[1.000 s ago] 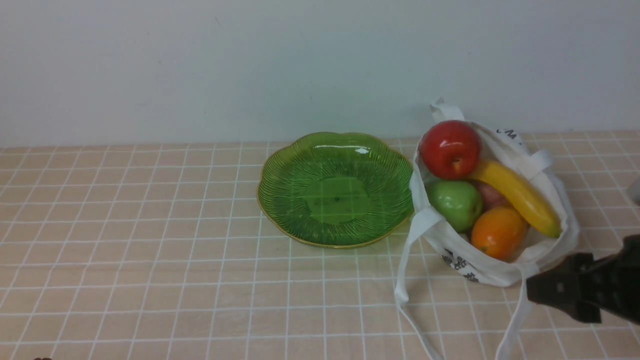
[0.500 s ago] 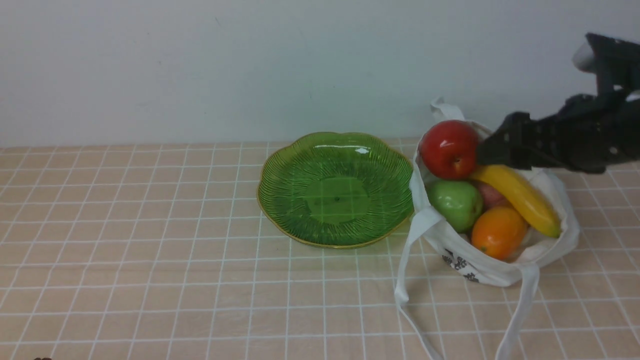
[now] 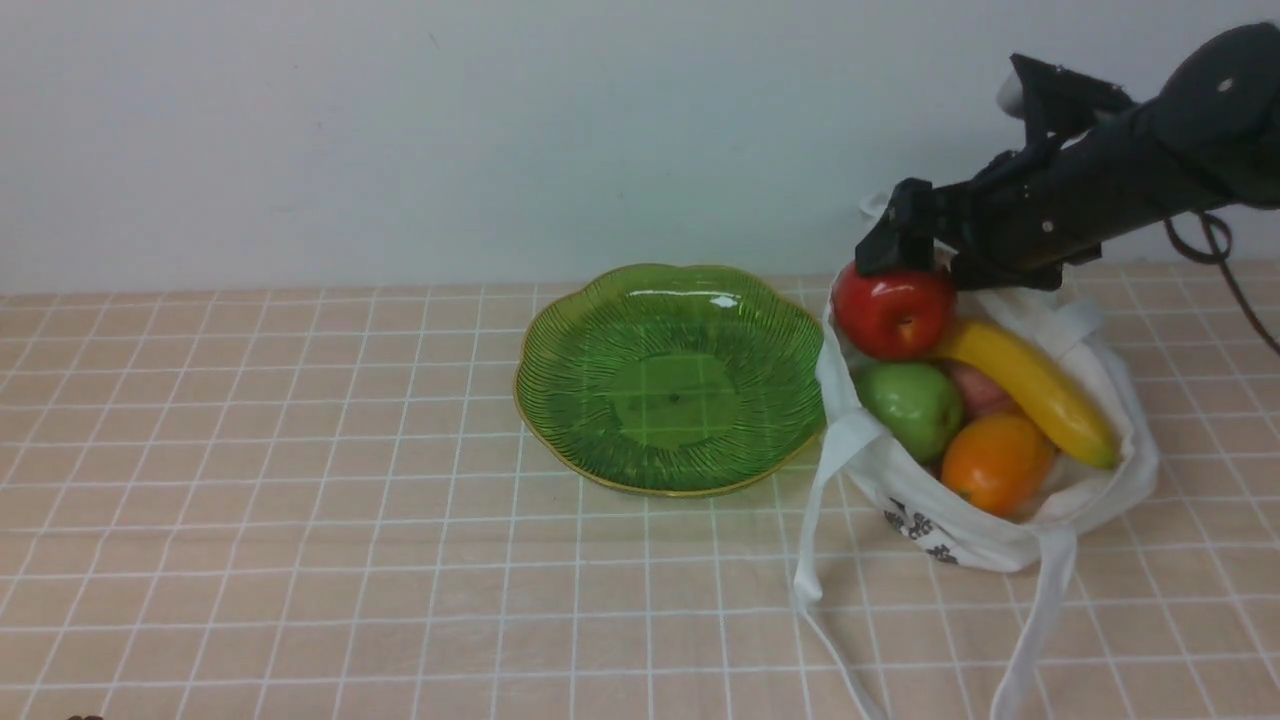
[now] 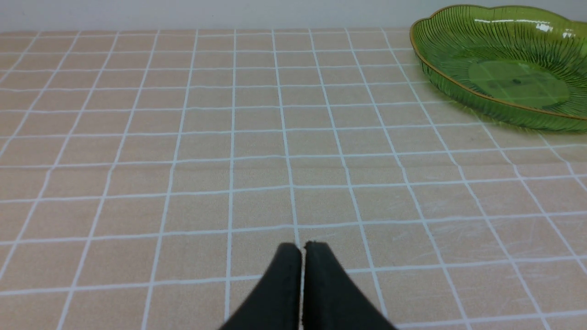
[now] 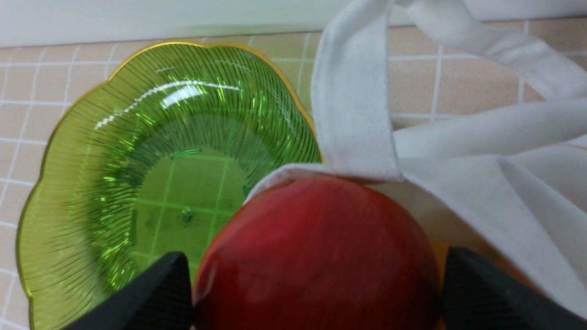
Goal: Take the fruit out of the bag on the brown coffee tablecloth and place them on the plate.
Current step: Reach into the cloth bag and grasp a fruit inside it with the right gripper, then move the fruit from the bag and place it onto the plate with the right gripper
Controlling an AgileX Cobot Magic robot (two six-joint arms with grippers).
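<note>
The white bag [image 3: 990, 545] lies open on the brown coffee tablecloth [image 3: 300, 500], right of the empty green plate [image 3: 560, 400]. Inside it rest a red apple [image 3: 893, 312], a green apple [image 3: 912, 405], an orange [image 3: 995, 462], a banana [image 3: 1035, 390] and a partly hidden pinkish fruit [image 3: 978, 388]. My right gripper [image 3: 925, 262] is open, with a finger on each side of the red apple [image 5: 316, 256], which still sits in the bag. My left gripper [image 4: 301, 247] hovers shut and empty low over the cloth, left of the plate [image 4: 458, 87].
The bag's long strap handles [image 3: 815, 560] trail over the cloth toward the front edge. One strap [image 5: 353, 91] lies just beyond the red apple. A pale wall [image 3: 500, 130] closes the table at the back.
My right arm rose from the front right of the table, swung over the bag and came down around the red apple. Its jaws opened wider on the way.
</note>
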